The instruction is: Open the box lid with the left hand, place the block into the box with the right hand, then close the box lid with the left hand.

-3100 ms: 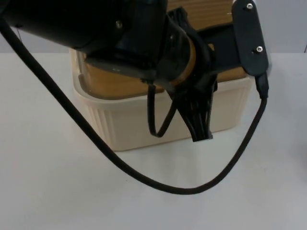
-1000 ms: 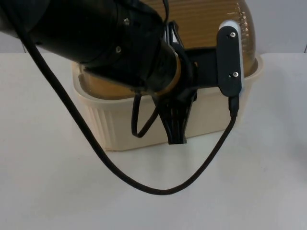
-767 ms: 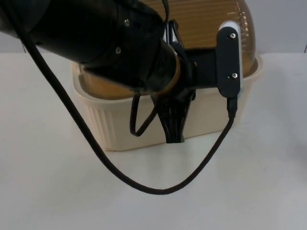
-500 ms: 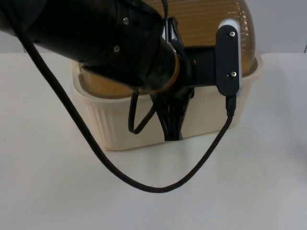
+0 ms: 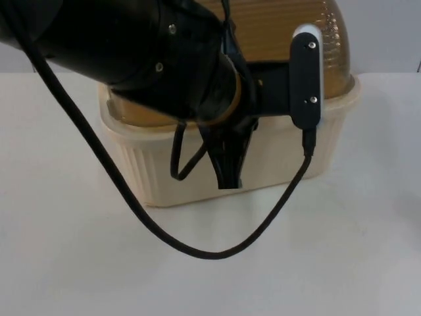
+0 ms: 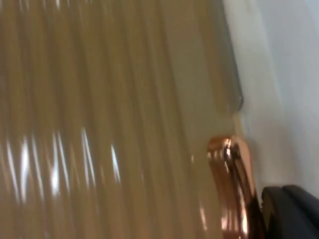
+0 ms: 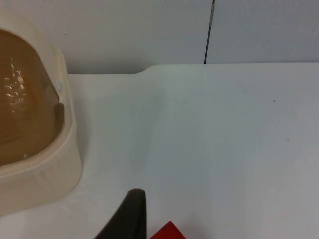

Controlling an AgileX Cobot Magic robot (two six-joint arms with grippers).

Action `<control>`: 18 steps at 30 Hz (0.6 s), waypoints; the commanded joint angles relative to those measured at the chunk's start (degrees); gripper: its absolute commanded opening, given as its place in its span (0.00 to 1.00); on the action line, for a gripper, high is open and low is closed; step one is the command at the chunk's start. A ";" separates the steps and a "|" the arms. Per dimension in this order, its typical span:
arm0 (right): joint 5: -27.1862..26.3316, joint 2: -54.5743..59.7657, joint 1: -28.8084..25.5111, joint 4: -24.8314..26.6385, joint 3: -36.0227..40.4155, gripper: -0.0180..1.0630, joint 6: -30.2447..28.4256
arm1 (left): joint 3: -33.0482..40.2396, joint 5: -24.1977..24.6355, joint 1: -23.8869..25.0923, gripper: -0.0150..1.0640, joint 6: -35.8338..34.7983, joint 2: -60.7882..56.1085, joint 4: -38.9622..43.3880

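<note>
Currently, the cream box (image 5: 197,168) is seen in the top view standing on the white table (image 5: 79,263) in front of the grey partition wall (image 5: 388,33), its long axis running across the picture and turned slightly, so that its right end lies farther back than its left. The translucent amber ribbed lid (image 5: 289,29) is seated over the box opening, domed upward, with its ribs running along the box length. The left arm (image 5: 131,52) is stretched over the box, and the left gripper (image 5: 227,176) hangs in front of the box's near wall; whether its fingers are apart or together cannot be told. In the left wrist view, the ribbed lid surface is seen close up, with a copper-coloured handle (image 6: 230,186) at its edge. In the right wrist view, the right gripper is held above the table beside the right end of the box (image 7: 45,169), and a red block (image 7: 167,232) is seen at a black fingertip (image 7: 130,214); whether the block is clamped cannot be told.
</note>
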 commanded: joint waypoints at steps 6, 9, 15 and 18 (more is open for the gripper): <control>-0.28 0.00 0.15 -1.25 -0.47 0.98 -0.24 | -0.28 1.06 0.08 0.01 -0.85 -1.08 2.00; -0.28 0.00 0.15 -1.25 -0.47 0.98 -0.24 | -0.90 1.06 0.08 0.01 -0.85 -1.08 2.11; -0.28 0.00 0.15 -1.23 -0.47 0.98 -0.11 | -5.29 1.18 0.08 0.01 -1.11 -1.08 2.73; -0.06 0.00 0.15 -1.23 -0.47 0.98 -0.11 | -7.03 1.18 0.08 0.01 -1.11 -1.08 5.47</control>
